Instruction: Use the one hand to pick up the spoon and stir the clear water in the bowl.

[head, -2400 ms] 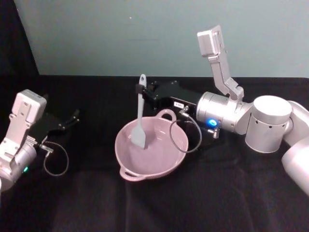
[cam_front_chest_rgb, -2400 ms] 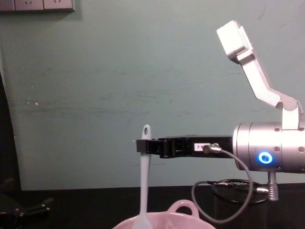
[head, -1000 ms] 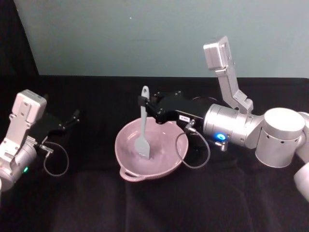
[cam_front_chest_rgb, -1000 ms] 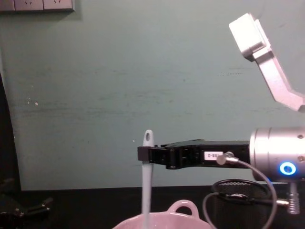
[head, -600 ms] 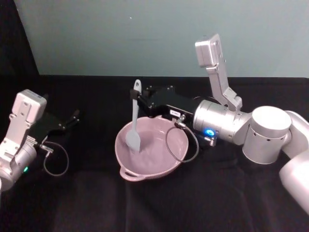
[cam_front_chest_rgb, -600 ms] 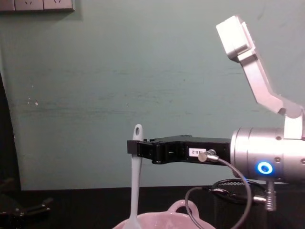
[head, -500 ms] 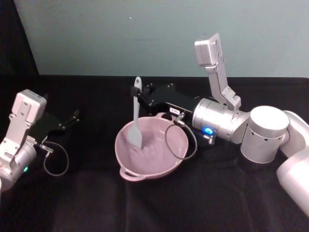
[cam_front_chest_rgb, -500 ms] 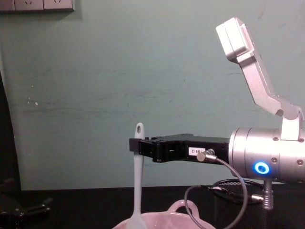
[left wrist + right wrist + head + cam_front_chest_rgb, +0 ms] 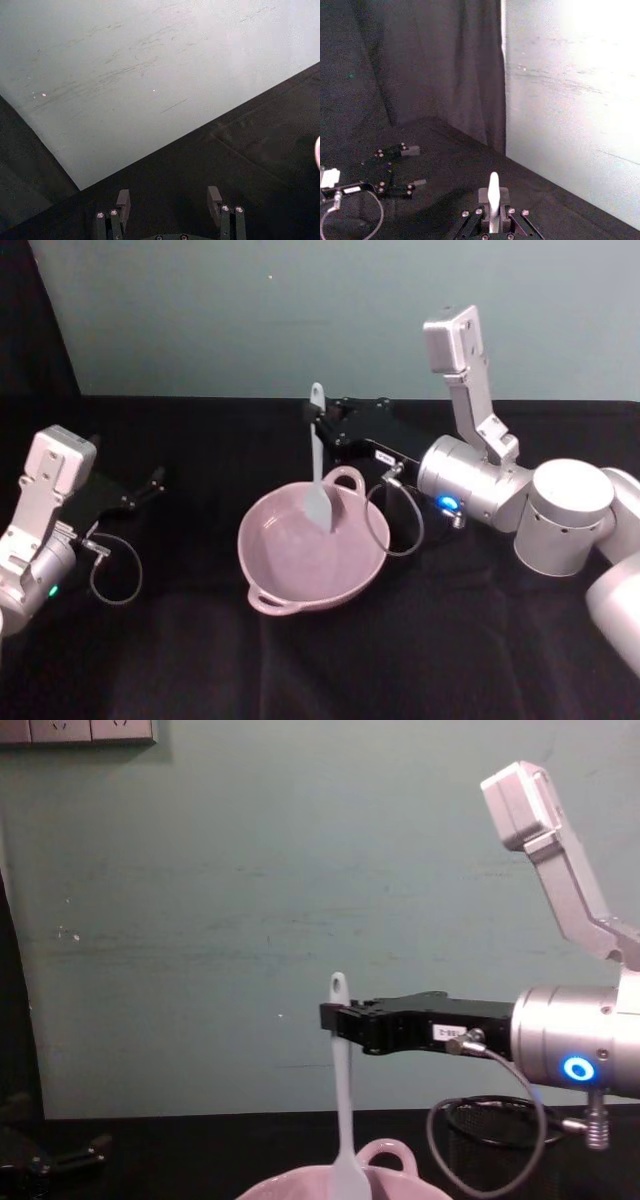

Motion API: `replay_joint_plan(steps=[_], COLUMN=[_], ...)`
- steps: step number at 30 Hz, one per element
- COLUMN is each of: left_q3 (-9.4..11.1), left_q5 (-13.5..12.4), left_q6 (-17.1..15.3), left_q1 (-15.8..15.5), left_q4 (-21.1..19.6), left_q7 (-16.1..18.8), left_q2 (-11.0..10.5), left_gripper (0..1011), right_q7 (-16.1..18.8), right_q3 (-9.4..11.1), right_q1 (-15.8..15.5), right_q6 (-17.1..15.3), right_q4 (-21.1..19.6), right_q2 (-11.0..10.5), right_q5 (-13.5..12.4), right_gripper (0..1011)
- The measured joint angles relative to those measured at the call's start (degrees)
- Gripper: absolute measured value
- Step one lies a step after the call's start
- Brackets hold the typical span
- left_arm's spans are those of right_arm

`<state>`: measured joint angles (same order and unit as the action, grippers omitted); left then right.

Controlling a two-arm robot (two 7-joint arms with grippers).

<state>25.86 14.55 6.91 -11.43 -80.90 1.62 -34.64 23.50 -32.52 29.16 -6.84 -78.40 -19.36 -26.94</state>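
**Head view:** My right pincer (image 9: 318,426) is clamped on the spoon (image 9: 317,468) just below its hole end. The spoon hangs nearly upright, its flat head inside the bowl (image 9: 285,565). Half a second ago the head was at the bowl's left side. Now it sits at the far right, close to the loop handle (image 9: 345,478) on the far rim. The water I cannot make out. My left pincer (image 9: 153,480) lies parked far left on the black table (image 9: 400,660), well apart from the bowl.

**Left wrist view:** Its fingers (image 9: 123,200) stand apart with nothing between them.

**Right wrist view:** The spoon's handle end sticks up out of my tight grip, and the rest of it is hidden below.

**Chest view:** The spoon has shifted to the right. The bowl is cut off by the lower edge, so only its rim shows. A black wire-mesh cup (image 9: 485,1150) stands behind, partly hidden by my wrist (image 9: 570,1040).
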Motion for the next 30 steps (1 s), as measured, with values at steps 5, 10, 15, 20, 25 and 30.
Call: replay_joint_plan(steps=[5,10,15,20,25,30], left_q3=[0.0,0.0,0.0,0.0,0.0,0.0], left_q5=[0.0,0.0,0.0,0.0,0.0,0.0], left_q6=[0.0,0.0,0.0,0.0,0.0,0.0], left_q1=[0.0,0.0,0.0,0.0,0.0,0.0], left_q4=[0.0,0.0,0.0,0.0,0.0,0.0], left_q7=[0.0,0.0,0.0,0.0,0.0,0.0], left_q2=[0.0,0.0,0.0,0.0,0.0,0.0], left_gripper=[1011,1011,1011,1011,1011,1011], right_q7=[-0.7,-0.7,0.5,2.2,3.4,4.0], right_q3=[0.9,1.8,2.2,1.8,0.7,-0.5], right_q1=[-1.2,-2.7,-4.2,-5.0,-4.9,-3.9], right_q6=[-2.0,-3.9,-6.2,-7.3,-8.0,-7.8], right_q4=[-2.2,-4.8,-7.5,-8.9,-9.3,-8.5], right_q2=[-1.1,-2.4,-3.1,-3.0,-2.4,-1.3], right_q5=[0.6,0.7,0.1,-1.2,-2.4,-2.9], right_gripper=[119,120,119,119,119,119])
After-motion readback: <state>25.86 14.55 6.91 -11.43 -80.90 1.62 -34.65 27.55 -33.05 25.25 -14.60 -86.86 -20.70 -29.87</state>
